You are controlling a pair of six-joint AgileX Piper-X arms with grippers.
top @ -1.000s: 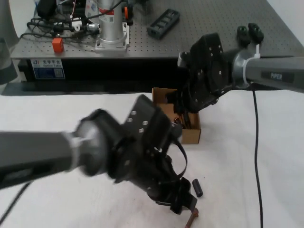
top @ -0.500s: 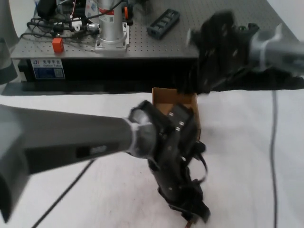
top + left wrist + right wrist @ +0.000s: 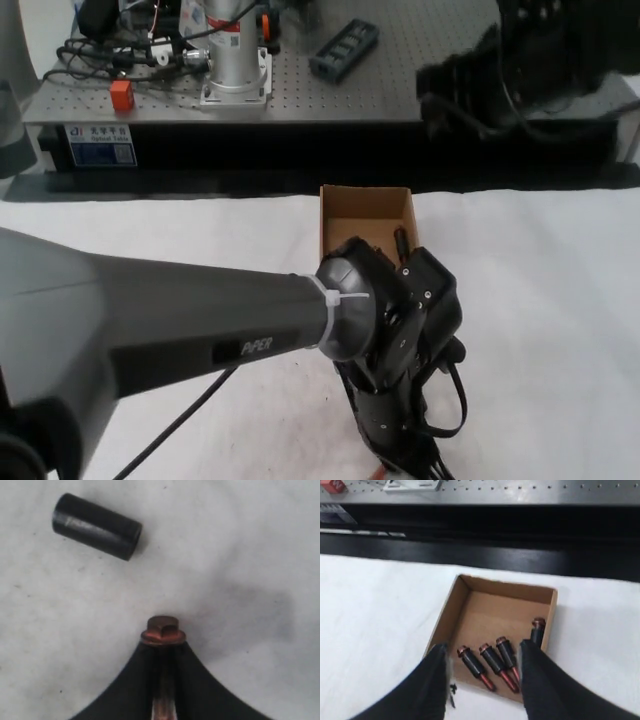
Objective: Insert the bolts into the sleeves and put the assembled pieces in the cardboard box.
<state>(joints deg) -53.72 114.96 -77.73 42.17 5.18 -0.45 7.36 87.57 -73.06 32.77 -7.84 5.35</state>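
Now, left gripper [image 3: 163, 649]: clamped on the bolt, fingers [image 3: 125, 690] pressed to either side of the shank, low over the cloth.
Bolt [image 3: 163, 630]: copper-coloured, hex head just past the fingertips, shank pinched between them; touching the cloth or not, hard to tell.
Sleeve [image 3: 96, 526]: black, lying on its side on the cloth, near the bolt's head yet apart from it, set at a slant to the bolt.
Left arm [image 3: 200, 320]: stretched across the near cloth in the high view, wrist [image 3: 390, 320] just in front of the box, bent down toward the cloth at the near edge.
Right gripper [image 3: 482, 647]: spread wide, holding nothing, hanging above one edge of the box.
Right arm [image 3: 530, 50]: raised at the upper right of the high view, blurred, well apart from the left arm.
Box [image 3: 495, 610]: cardboard, open-topped, resting on the cloth just before the dark front of the bench; in the high view [image 3: 365, 190] partly hidden by the left wrist.
Assembled pieces: four in the box; three [image 3: 492, 662] side by side on the floor, black sleeves with copper heads and tips showing; the fourth [image 3: 536, 630] along a side wall, apart from the three.
Cloth [image 3: 240, 555]: white, under box, sleeve and bolt.
Bench [image 3: 400, 60]: perforated metal plate beyond the cloth, carrying a silver post [image 3: 237, 60], an orange block [image 3: 121, 94], a black tray [image 3: 343, 48] and cables [image 3: 120, 50].
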